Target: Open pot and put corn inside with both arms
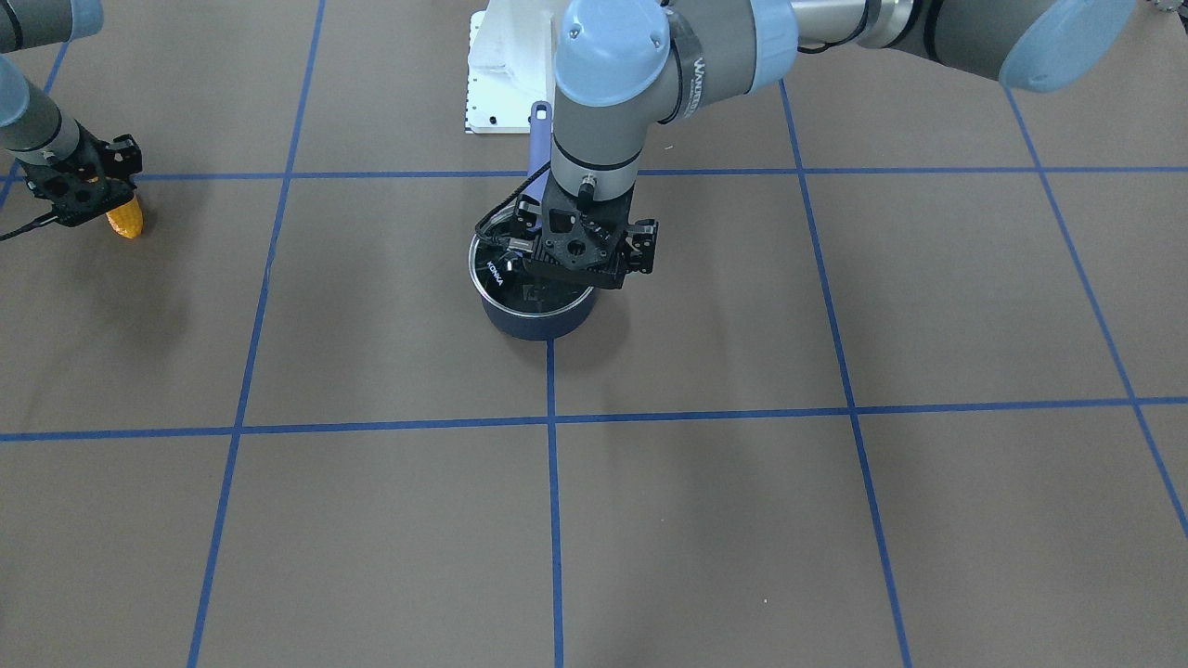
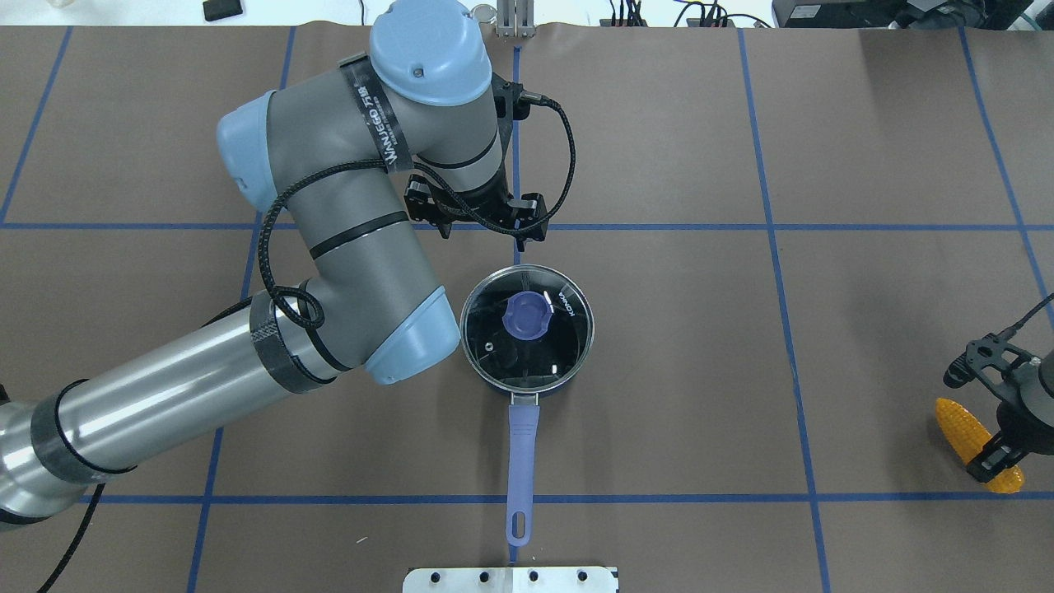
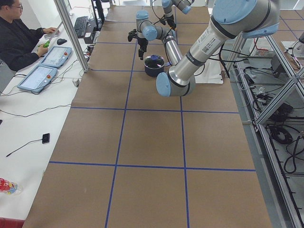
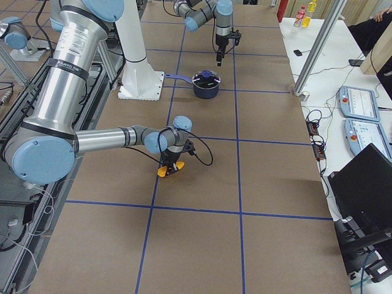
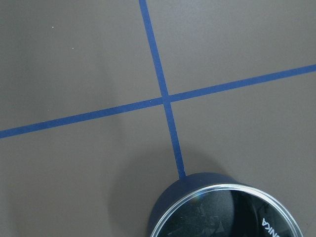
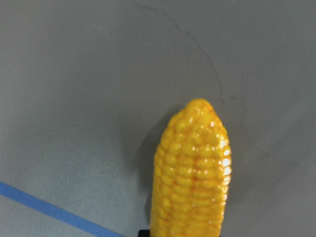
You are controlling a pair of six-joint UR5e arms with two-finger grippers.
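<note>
Pot (image 1: 538, 325) sits mid-desk (image 2: 700, 371), glass lid (image 2: 564, 350) on, purple knob (image 2: 528, 315) at the lid's centre. The pot's purple handle (image 2: 521, 449) points toward the robot base plate (image 2: 510, 579). Left claw (image 2: 482, 216) hangs in the air just past the pot's far rim, on the side opposite the handle, touching neither lid nor knob. Its fingers are wide open. The left wrist view shows only the pot's far rim and a blue tape cross (image 5: 165, 98) beyond it. Corn (image 2: 959, 428) is well apart from the pot, far out on the robot's right side and slightly nearer the robot than the pot. It lies flat on the desk with the tapered tip pointing away from the claw body. Right claw (image 2: 1000, 436) is down low over the corn's thick end, with one black finger (image 2: 988, 465) overlapping the cob. The right wrist view shows the cob up close. This claw is clamped on the corn.
</note>
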